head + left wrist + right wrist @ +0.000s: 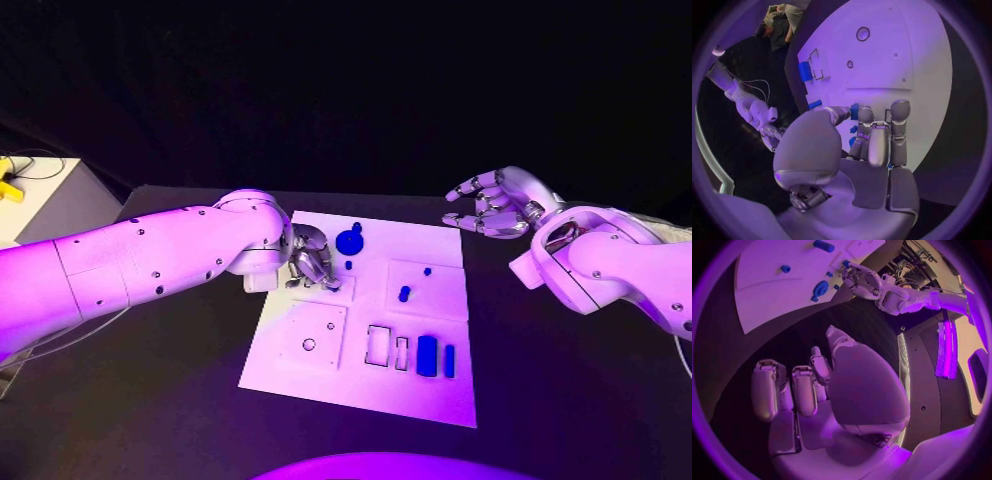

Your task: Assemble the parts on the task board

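The left hand [307, 262] pinches a small blue part [854, 111] at its fingertips over the task board [433, 390]; its orientation is unclear. The right hand [495, 203] hovers with its fingers loosely curled, holding nothing.

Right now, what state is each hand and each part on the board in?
Left hand: over the task board's left edge, fingers curled down; whether it holds a part is hidden.
Right hand: off the board, holding nothing, fingers loosely curled.
Round blue part: on the board, untouched.
Blue bar: lying near the slots.
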Robot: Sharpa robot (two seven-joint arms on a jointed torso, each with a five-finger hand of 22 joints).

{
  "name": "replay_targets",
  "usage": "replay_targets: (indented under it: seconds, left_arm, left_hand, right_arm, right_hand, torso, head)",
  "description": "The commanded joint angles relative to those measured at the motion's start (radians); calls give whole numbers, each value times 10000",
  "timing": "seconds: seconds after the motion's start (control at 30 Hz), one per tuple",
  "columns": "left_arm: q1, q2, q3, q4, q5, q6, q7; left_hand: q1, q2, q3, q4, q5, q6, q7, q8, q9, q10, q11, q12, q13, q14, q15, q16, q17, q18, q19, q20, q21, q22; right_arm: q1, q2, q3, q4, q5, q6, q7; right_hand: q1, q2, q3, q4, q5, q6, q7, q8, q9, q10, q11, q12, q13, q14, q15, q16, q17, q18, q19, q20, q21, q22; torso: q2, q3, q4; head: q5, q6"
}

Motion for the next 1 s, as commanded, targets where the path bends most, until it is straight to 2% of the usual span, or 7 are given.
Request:
replay_targets:
  seconds: [0.03,0.1,0.2,0.3,0.63,0.73,1.0]
  left_arm:
    - [5,-25,5,47,414,-162,54]
    - [5,-55,7,66,478,-256,63]
    - [5,-123,17,120,580,-419,77]
    - [5,-230,48,209,675,-621,88]
    - [7,-449,89,334,758,-918,103]
    - [8,-476,93,342,468,-844,88]
    - [9,-467,95,311,-234,-536,35]
  left_hand:
    - [23,-69,591,-432,33,25,-85,161,679,76,-16,50,21,68,-39,71,41,-58,54,4,65,6]
    - [16,-104,795,-503,38,21,-96,225,778,105,-32,66,43,79,-53,79,64,-57,58,-8,83,18]
    - [-109,-281,1859,-955,46,-61,-113,427,1173,146,-29,83,55,108,-82,99,138,-72,93,-43,188,110]
    - [-446,-427,2568,-1352,37,-64,-98,511,1424,188,-49,124,57,146,-82,131,232,-82,116,-45,290,195]
    - [-946,-619,3354,-1987,52,81,-128,555,1692,402,-93,270,217,274,-125,238,524,-102,191,-73,477,376]
    - [-1139,-717,3622,-2257,116,193,-157,570,1779,563,-125,376,364,373,-157,324,756,-117,251,-98,579,487]
    - [-1461,-833,3887,-2598,402,391,-218,560,1886,876,-189,545,621,532,-217,456,1124,-181,486,-150,826,871]
  right_arm:
    - [-6,15,3,-12,-25,215,-9]
    - [-9,19,2,-20,-25,236,-18]
    - [-12,22,1,-27,-25,264,-27]
    - [-16,20,0,-32,-25,300,-40]
    - [-24,10,-6,-52,-25,377,-79]
    - [-28,12,-9,-59,-25,399,-89]
    - [-35,12,-15,-73,-25,443,-110]
  right_hand:
    - [-68,-43,26,31,32,-86,-4,11,-13,-47,-3,-50,-17,596,35,-48,1161,155,100,28,-54,1502]
    - [-75,-42,24,33,33,-87,-3,11,-13,-59,-2,-63,-30,592,36,-55,1151,160,91,28,-74,1490]
    - [-75,-42,24,33,33,-87,-3,11,-13,-59,-2,-63,-30,592,36,-55,1151,160,91,28,-74,1490]
    - [-94,-41,18,37,36,-90,-1,13,-13,-70,0,-74,-41,590,37,-59,1147,163,83,30,-91,1481]
    - [-115,-44,9,38,37,-94,0,13,-14,-74,2,-75,-44,585,39,-68,1136,168,72,31,-115,1468]
    - [-128,-46,3,39,37,-96,1,14,-15,-84,3,-86,-54,582,41,-73,1129,173,62,32,-134,1457]
    - [-128,-46,3,39,37,-96,1,14,-15,-84,3,-86,-54,582,41,-73,1129,173,62,32,-134,1457]
  torso:
    - [-3,-11,3]
    - [-6,-9,10]
    - [-3,-9,14]
    - [7,-7,14]
    - [10,-1,23]
    - [17,4,16]
    - [34,5,13]
  head:
    - [-8,17]
    - [-12,28]
    - [-23,32]
    - [-28,41]
    - [-24,50]
    - [-16,54]
    - [-14,-18]
